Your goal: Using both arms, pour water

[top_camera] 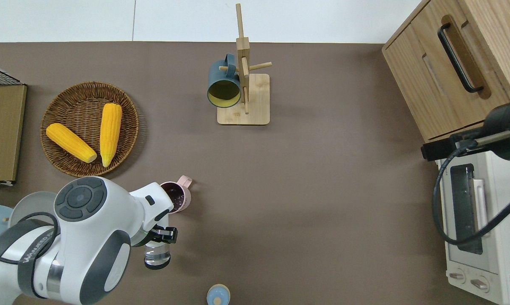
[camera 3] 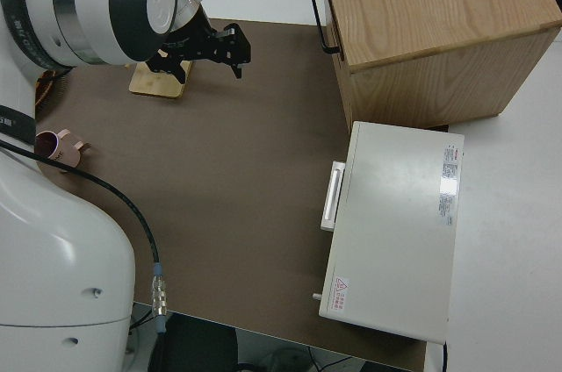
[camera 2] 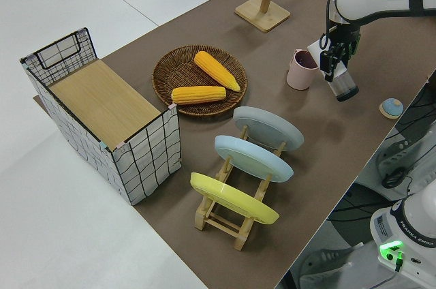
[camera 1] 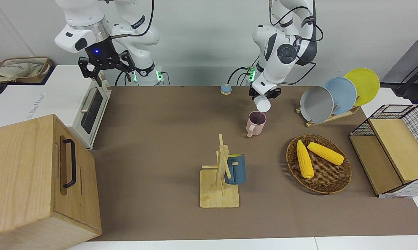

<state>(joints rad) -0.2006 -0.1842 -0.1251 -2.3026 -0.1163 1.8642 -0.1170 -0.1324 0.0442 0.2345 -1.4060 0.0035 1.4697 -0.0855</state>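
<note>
The left gripper (camera 1: 263,93) grasped a clear bottle (camera 1: 262,103), fingers clamped on its wall. The bottle was tilted, its mouth beside the pink mug (camera 1: 256,123). The mug stood upright on the table (camera 1: 160,139), between the basket (camera 1: 318,164) of corn (camera 1: 305,159) and the small blue knob (camera 1: 225,89), which lay nearer to the robots. The right arm was parked, its gripper (camera 1: 103,67) released with fingers spread apart.
</note>
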